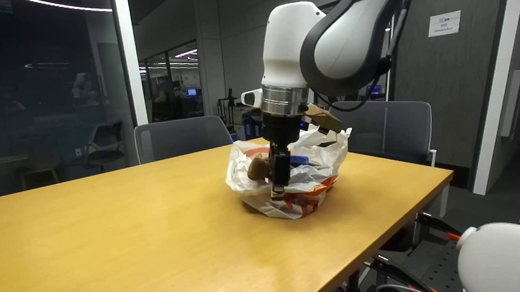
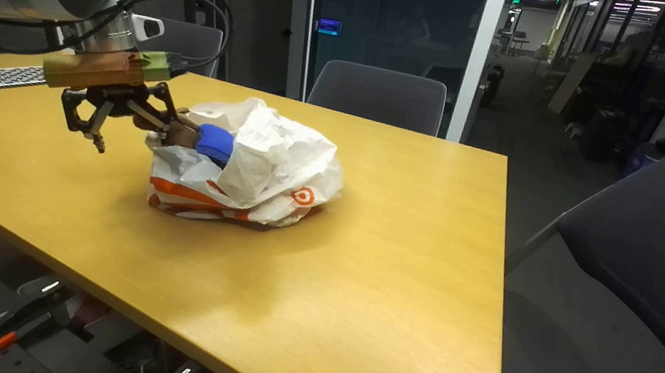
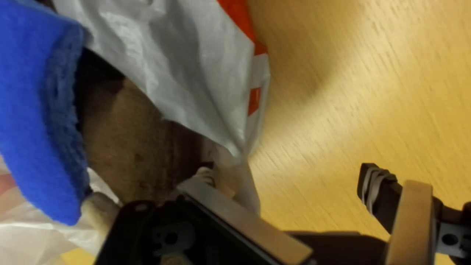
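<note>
Fingers [image 3: 412, 221] are spread wide apart, nothing clamped: one is poised at the mouth of the white bag [image 3: 198, 66], its partner outside, above the surface [image 3: 331, 110] on which the bag is rested. The rim [image 3: 239, 151] appears to be straddled; whether it is touched cannot be told. If the rim is to be pinched, it is best centred first and closed on gently, since thin film may slip, with the brown item [image 3: 132, 140] and blue pad [image 3: 40, 103] just inside kept clear of. Beyond, a keyboard [image 2: 6, 75] and a grey chair [image 2: 378, 95] are seen in an exterior view.
</note>
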Controlling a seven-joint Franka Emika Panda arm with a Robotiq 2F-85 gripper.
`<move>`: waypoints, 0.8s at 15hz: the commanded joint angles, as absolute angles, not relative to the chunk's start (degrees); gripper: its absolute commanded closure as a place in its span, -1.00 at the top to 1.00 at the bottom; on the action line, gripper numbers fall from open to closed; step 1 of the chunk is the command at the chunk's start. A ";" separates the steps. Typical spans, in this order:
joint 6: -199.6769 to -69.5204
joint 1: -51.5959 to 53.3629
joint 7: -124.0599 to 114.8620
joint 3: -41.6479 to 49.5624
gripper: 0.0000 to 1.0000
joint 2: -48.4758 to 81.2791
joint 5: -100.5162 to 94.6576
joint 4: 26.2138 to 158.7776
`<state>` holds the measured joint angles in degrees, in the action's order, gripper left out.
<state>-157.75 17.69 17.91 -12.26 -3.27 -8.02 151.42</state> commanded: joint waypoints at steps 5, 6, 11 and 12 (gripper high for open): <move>-160.72 14.54 4.85 -12.11 1.00 -1.49 -27.27 151.88; -161.40 14.55 4.44 -12.04 0.50 -1.02 -27.94 151.82; -165.38 14.55 3.92 -11.49 -0.17 -0.19 -32.79 151.97; -166.06 14.42 3.18 -11.26 -0.30 -0.38 -34.70 151.96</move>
